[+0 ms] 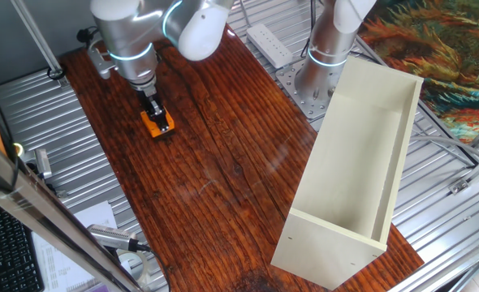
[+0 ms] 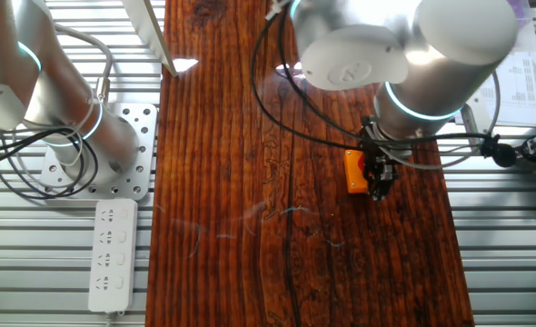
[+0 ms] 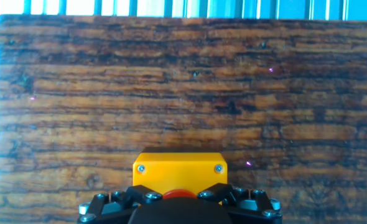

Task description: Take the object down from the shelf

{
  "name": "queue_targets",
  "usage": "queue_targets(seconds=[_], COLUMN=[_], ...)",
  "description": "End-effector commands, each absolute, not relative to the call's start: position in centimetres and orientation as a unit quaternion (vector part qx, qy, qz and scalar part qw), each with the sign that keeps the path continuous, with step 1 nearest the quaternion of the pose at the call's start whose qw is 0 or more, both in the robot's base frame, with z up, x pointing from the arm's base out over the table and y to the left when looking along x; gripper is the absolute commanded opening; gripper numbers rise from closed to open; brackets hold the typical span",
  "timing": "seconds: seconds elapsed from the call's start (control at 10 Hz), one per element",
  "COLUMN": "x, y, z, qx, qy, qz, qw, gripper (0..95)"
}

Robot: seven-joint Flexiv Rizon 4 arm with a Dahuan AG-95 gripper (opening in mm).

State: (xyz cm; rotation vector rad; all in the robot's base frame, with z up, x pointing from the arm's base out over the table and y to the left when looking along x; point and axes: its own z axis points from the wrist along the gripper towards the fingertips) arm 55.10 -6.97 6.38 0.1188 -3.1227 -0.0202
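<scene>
One small orange box [image 1: 157, 123] sits on the wooden table [image 1: 223, 162] in the upper left of one fixed view, well apart from the cream shelf [image 1: 357, 170] that fills the right side. It is off the shelf already, so by my reading the task is close to done. The gripper [image 1: 152, 108] stands directly over the box, its dark fingers [image 3: 118, 202] bracketing the red button [image 3: 178, 195] at the bottom edge of the hand view. Whether or not the jaws are pressing the box I cannot tell — none of the views shows it.

In the other fixed view the box [image 2: 356, 172] lies right of centre, beside the gripper [image 2: 377, 177].

As to handling, the box looks like rigid plastic, screwed at the corners, and probably light. Its flat side walls are the sensible place to hold — smooth, so a firm, square pinch low on the body, keeping clear of the button, which would give under pressure.
</scene>
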Motion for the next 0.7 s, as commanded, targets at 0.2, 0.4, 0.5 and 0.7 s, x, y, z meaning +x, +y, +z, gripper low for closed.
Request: queue_targets(seconds=[0.2, 0.4, 0.5, 0.7], x=[55.0, 55.01, 55.01, 55.01], y=[-6.98, -6.97, -6.97, -6.98], z=[5.63, 5.42, 5.4, 5.18], qx=[0.041, 0.042, 0.04, 0.034], qy=[-0.999, -0.999, -0.999, -0.999], qz=[-0.008, -0.008, -0.009, -0.009], qw=[0.007, 0.004, 0.004, 0.005], gripper=[0.0, 0.0, 0.0, 0.0])
